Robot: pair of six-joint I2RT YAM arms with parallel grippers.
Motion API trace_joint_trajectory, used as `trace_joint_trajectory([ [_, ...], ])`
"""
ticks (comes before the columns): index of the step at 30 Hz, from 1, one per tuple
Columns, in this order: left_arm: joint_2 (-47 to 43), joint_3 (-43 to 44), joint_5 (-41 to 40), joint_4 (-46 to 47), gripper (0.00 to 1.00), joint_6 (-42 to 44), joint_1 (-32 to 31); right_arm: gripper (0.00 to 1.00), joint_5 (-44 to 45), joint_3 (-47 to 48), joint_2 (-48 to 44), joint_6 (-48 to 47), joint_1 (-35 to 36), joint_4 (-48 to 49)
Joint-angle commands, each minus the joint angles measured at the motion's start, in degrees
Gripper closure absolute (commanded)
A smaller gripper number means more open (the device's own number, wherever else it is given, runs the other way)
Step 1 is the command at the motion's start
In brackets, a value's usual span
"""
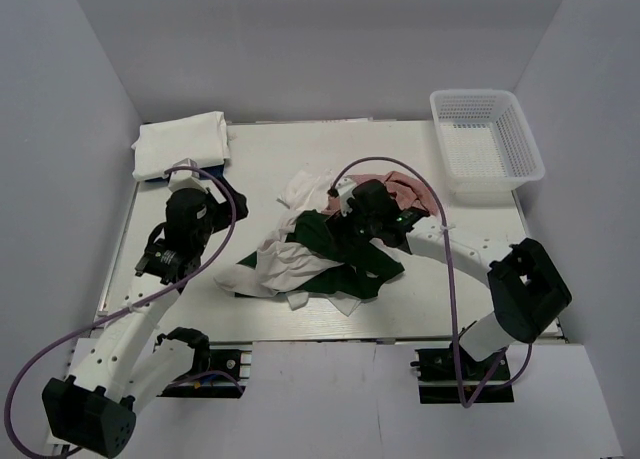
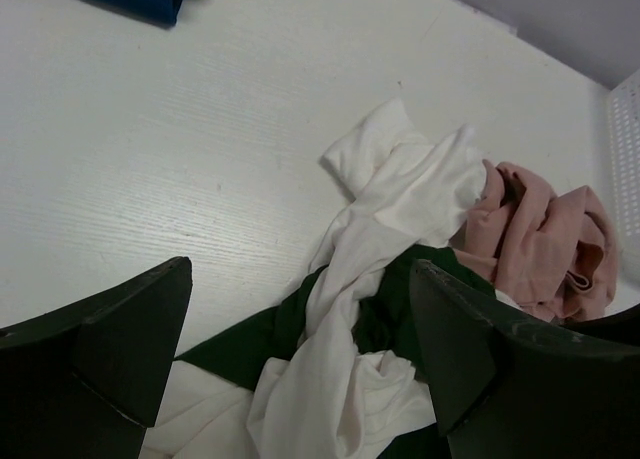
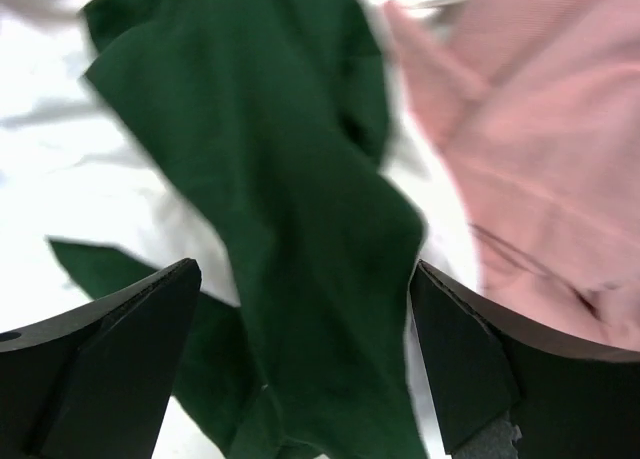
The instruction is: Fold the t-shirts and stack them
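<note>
Three colours of shirt lie tangled in the middle of the table [image 1: 260, 159]: a green shirt [image 1: 360, 266] wound through white shirts [image 1: 285, 264], with a pink shirt [image 1: 405, 191] behind, all well apart from the folded stack [image 1: 182, 144] in the far-left corner. The right gripper [image 3: 300, 309] hangs just above the green cloth and the left gripper [image 2: 300, 319] beside the heap, each spread wide and holding nothing. Best, I judge, to pinch one free green edge only, then lift slowly so the whites slide off.

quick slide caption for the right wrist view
Right fingers open over a dark green shirt, a pink shirt to its right and white cloth to its left.
</note>
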Motion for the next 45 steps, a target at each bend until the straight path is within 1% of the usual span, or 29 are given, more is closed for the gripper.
trace_joint_trajectory([
  [1,1.0,0.4,0.8,-0.2,0.01,0.1,0.1,0.1,-1.4,-1.8,-0.5,-3.7,2.2,0.8],
  [3,1.5,0.4,0.2,-0.2,0.01,0.1,0.1,0.1,-0.2,-2.6,0.5,-3.7,3.5,1.1],
  [6,1.5,0.4,0.2,-1.3,0.01,0.1,0.1,0.1,8.7,-3.5,1.8,-3.0,4.9,4.3],
  [8,1.5,1.0,0.2,-1.3,0.01,-0.4,0.1,0.1,11.5,-4.4,2.1,-3.2,5.5,7.6],
  [9,1.5,1.0,-0.3,-1.8,0.01,-0.4,0.1,0.11,16.2,-4.6,2.2,-3.4,6.2,8.6],
  [11,0.4,0.2,-0.3,-1.8,0.01,-0.4,0.1,0.16,20.1,-4.3,3.0,-2.7,7.1,9.7],
  [12,0.4,0.2,-0.3,-1.8,0.01,-0.4,0.1,0.25,26.2,-3.8,3.5,-1.4,7.4,11.8],
  [13,-0.2,0.2,-0.3,-1.8,0.01,-0.4,0.1,0.46,28.3,-3.4,4.1,0.5,7.8,12.9],
  [14,-0.7,0.2,-1.0,-1.8,0.01,-0.4,0.1,0.53,30.4,-3.1,4.4,1.0,7.9,12.8],
  [16,-1.3,-0.3,-1.5,-2.3,0.01,-1.0,0.1,0.62,31.9,-2.2,5.2,1.3,8.3,13.2],
  [17,-1.4,-0.3,-2.0,-2.3,0.01,-1.0,0.1,0.89,32.0,-2.0,5.2,1.4,8.5,13.4],
  [18,-2.0,-0.3,-2.0,-2.3,0.01,-1.0,0.1,1.0,31.9,-0.2,4.9,2.8,8.6,13.7],
  [20,-2.6,-0.3,-2.5,-2.3,0.01,-1.0,0.1,1.0,30.4,2.3,4.5,4.5,8.5,7.7],
  [26,-2.6,-0.3,-2.5,-1.8,0.01,-1.0,0.1,1.0,25.6,4.4,-8.5,5.3,8.2,13.5],
  [28,-2.6,-0.9,-2.5,-1.3,0.01,-1.0,0.1,1.0,28.5,6.1,-12.1,9.5,7.8,16.1],
  [30,-2.6,-0.9,-2.5,-1.3,0.01,-1.0,0.1,1.0,30.5,7.3,-12.9,10.5,6.0,17.9],
  [31,-2.6,-0.9,-2.5,-1.3,0.01,-1.0,0.1,1.0,31.9,11.8,-12.6,10.4,5.4,17.3],
  [33,-2.6,-0.9,-2.5,-1.9,0.01,-1.0,0.1,1.0,33.2,15.2,-11.9,10.0,2.3,16.5],
  [35,-2.6,-0.9,-2.5,-1.9,0.01,-1.0,0.1,1.0,34.9,22.4,-9.8,7.1,-0.7,17.8],
  [36,-3.1,-0.9,-2.5,-1.3,0.01,-1.0,0.1,1.0,35.0,27.4,-8.2,5.8,-4.1,17.8],
  [37,-3.1,-0.9,-2.5,-1.3,0.01,-1.0,0.1,1.0,34.8,30.4,-7.1,5.5,-5.4,15.4],
  [38,-3.1,-0.9,-2.5,-1.3,0.01,-1.0,0.1,1.0,34.8,39.7,-3.8,4.3,-6.4,14.4],
  [39,-3.1,-0.9,-3.1,-1.3,0.01,-1.0,0.1,1.0,34.6,42.8,-2.7,3.6,-9.6,13.3],
  [40,-3.6,-0.9,-3.1,-1.3,0.01,-1.0,0.1,1.0,34.6,46.1,-1.3,2.9,-10.6,11.7],
  [41,-3.6,-0.9,-3.6,-1.3,0.01,-1.0,0.1,1.0,34.9,56.6,2.8,0.7,-11.6,10.9],
  [42,-3.6,-0.9,-4.1,-1.3,0.01,-1.0,-0.5,1.0,36.1,59.9,4.3,-0.3,-14.3,10.6],
  [43,-3.6,-0.9,-4.1,-1.3,0.01,-1.0,-0.5,1.0,37.3,62.7,5.6,-1.9,-14.9,10.7],
  [44,-3.6,-0.9,-4.1,-1.3,0.01,-1.0,-0.5,1.0,38.9,69.6,9.1,-5.8,-16.7,12.2],
  [45,-3.6,-0.9,-4.7,-1.3,0.01,-1.0,-0.5,1.0,39.3,70.9,10.0,-7.9,-18.1,13.7],
])
